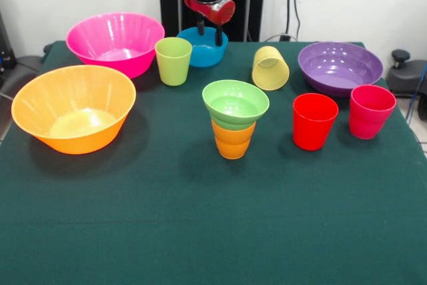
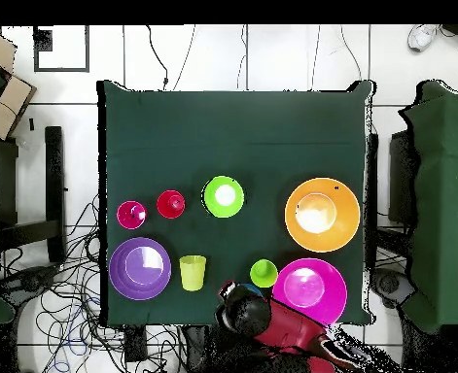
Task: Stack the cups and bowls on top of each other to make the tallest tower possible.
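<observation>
The orange ribbed cup point(image 1: 233, 141) stands mid-table with the small light green bowl point(image 1: 235, 103) resting on it; this stack also shows in the overhead view point(image 2: 223, 196). The small blue bowl point(image 1: 197, 51) sits on the table at the far edge. My gripper point(image 1: 209, 33) hangs over it, open, with its fingertips down at the bowl's rim level. I cannot tell whether they touch it. In the overhead view the arm's head point(image 2: 244, 311) covers the blue bowl. The lime green cup point(image 1: 173, 61) stands just left of the blue bowl.
The large pink bowl point(image 1: 115, 42) and large orange bowl point(image 1: 73, 107) are on the left. The pale yellow cup point(image 1: 270, 68) lies on its side. The purple bowl point(image 1: 340, 67), red cup point(image 1: 314, 121) and pink-red cup point(image 1: 371, 111) are on the right.
</observation>
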